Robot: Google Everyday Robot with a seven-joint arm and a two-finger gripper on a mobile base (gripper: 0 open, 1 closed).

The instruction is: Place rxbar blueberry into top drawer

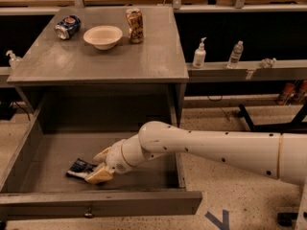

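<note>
The rxbar blueberry [78, 167], a dark blue flat wrapper with white patches, lies low at the front left of the open top drawer [98, 206]. My gripper [99, 166] reaches down into the drawer from the right and is opening at the bar's right end. The bar sits at or just above the drawer floor; I cannot tell whether it touches. My white arm [201, 147] crosses over the drawer's right wall.
On the grey desk top [110, 61] stand a crushed blue soda can [67, 27], a white bowl [102, 36] and a brown can [135, 25]. Two bottles [199, 54] stand on a ledge to the right. The drawer's front panel juts toward me.
</note>
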